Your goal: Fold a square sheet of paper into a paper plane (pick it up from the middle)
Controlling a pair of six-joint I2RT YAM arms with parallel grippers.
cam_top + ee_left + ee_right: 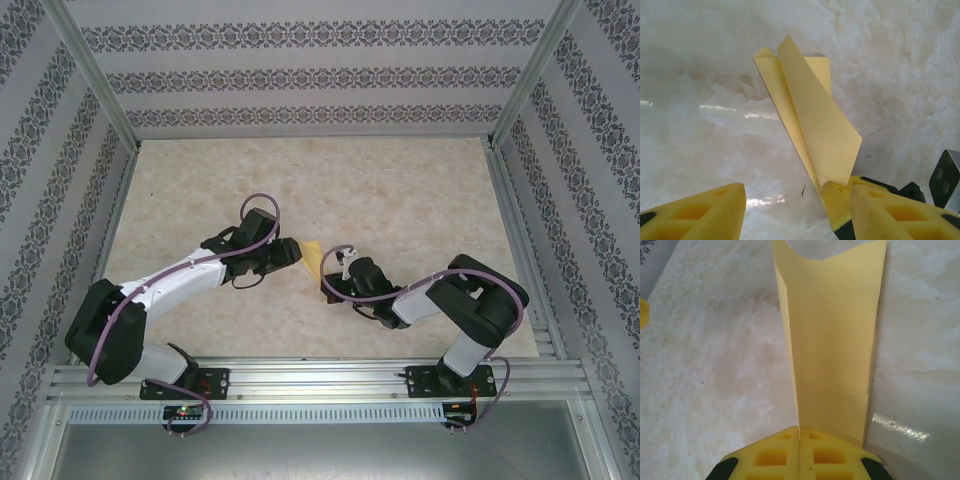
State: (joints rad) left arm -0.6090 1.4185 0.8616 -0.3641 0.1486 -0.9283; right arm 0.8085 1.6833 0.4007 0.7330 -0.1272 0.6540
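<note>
My right jaws clenched on near end of folded paper [832, 340]; long axis runs straight out from them over surface [715, 365]. My left jaws released, wide apart; paper lies ahead, right of gap. Left nearer free end.

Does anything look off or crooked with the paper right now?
The folded yellow paper, pinched in the right end effector, is not flat: its far edge bows, and one flap lifts away from the rest. No tears show.
</note>
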